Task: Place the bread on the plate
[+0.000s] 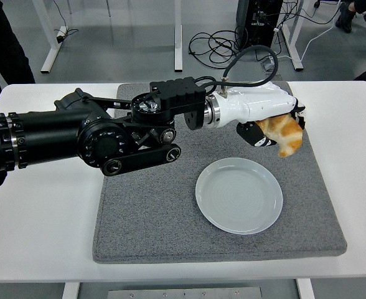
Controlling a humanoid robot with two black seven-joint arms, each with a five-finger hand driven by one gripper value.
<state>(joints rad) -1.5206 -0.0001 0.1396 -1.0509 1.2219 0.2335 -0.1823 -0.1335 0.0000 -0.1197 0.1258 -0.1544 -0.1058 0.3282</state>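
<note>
A white bench (46,212) carries a grey mat (152,212) covering its middle. A black left arm (77,134) reaches in from the left edge across the mat's far half, ending in a white-cased left hand (267,118). Its fingers (253,134) are clenched around a golden-brown piece of bread (284,134), which hangs in the air above the mat near its far right corner. A round, pale blue plate (239,195) lies flat on the mat toward the near right corner, just nearward and leftward of the bread and not touching it. Cables (211,45) lie on the floor beyond the far edge.
</note>
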